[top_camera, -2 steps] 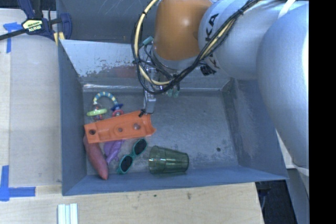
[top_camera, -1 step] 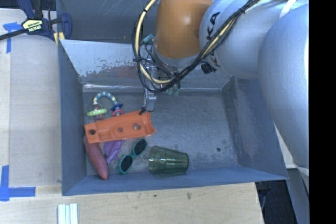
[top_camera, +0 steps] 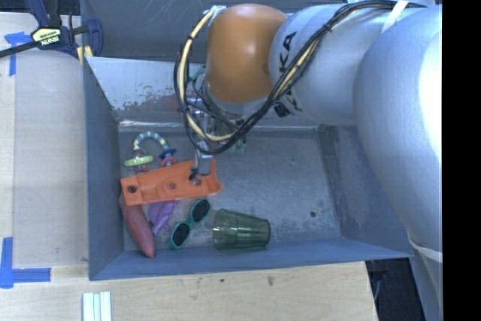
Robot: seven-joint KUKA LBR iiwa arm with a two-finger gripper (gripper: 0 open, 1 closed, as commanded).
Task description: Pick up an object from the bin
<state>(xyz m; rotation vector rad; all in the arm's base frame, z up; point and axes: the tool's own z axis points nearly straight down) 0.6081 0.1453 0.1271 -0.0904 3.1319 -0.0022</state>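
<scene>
The orange toy piece [top_camera: 161, 186] is flat and long, like a small board. It has a bumpy edge and a small dark hole near its left end. It lies on the floor of the bin [top_camera: 101, 162], in the left part, close to the left wall. It sits a little crooked, with its right end farther back than its left end.

The gripper [top_camera: 199, 175] comes straight down onto the right end of the orange toy piece and touches it there. It looks thin and grey. I cannot tell if it is spread apart or pinching the piece, because the wrist above blocks the way.

Just behind the orange piece lies a ring of beads [top_camera: 150, 145] in yellow, blue and green. Under the front edge of the orange piece a purple thing [top_camera: 161, 213] sticks out. Just left of that is a long red thing [top_camera: 140, 231], shaped like a sausage. It points toward the front wall of the bin.

A pair of blue-green sunglasses [top_camera: 188, 222] lies just right of the purple thing, near the front wall. Next to the sunglasses a dark green cup [top_camera: 240, 229] lies on its side, also by the front wall.

The big silver arm [top_camera: 361, 64] reaches in from the right, with black cables wrapped round a round orange cover [top_camera: 237, 52].
</scene>
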